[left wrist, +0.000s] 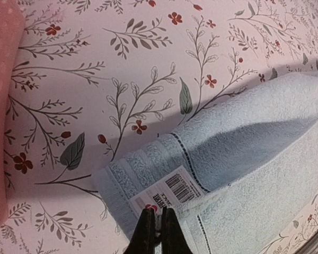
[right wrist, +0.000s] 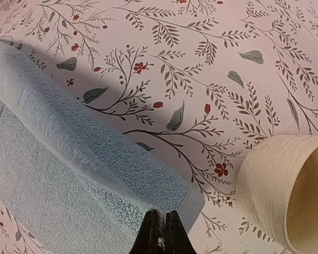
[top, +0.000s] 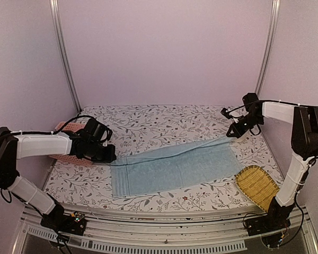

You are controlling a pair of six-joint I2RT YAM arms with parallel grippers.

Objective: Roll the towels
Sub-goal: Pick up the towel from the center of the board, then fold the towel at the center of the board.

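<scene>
The light blue towel (top: 175, 169) lies lengthwise across the near half of the floral worktop (top: 159, 124), its far long edge raised and stretched between both grips; the left arm (top: 42, 145) reaches in low and nearly level, the left fingers (left wrist: 150, 225) clenched on the labelled corner; the right arm (top: 302, 135) stands with elbow high and forearm angled inward, the right fingers (right wrist: 152, 227) pinched on the opposite corner; a cream cup (right wrist: 286, 190) stands near that corner.

One blue towel (top: 175, 169), one pink basket (left wrist: 0, 106), one woven tray (top: 257, 185), one cup (right wrist: 286, 185).
</scene>
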